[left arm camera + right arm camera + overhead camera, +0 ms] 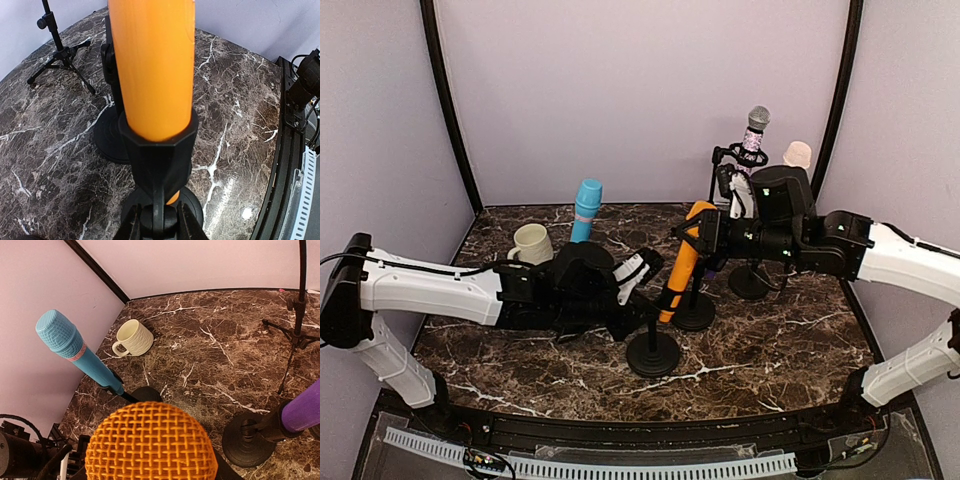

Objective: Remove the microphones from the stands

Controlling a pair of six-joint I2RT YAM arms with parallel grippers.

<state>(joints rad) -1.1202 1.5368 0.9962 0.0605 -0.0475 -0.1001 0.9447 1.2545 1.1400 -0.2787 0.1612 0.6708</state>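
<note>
Your left claw [158, 227] is clamped on the thin neck of the stand [653, 354] just under the clip [157, 145], most likely to pin the stand to the bench [790, 345] so it won't tip or slide when the orange microphone [682, 258] is drawn out. The orange microphone sits tilted in the clip, its body rising right above the left claw and its mesh head [150, 445] directly beneath your right wrist camera. The right claw [708, 236] is up at that head, but no fingers show there, so you cannot tell whether it is open or gripping.
</note>
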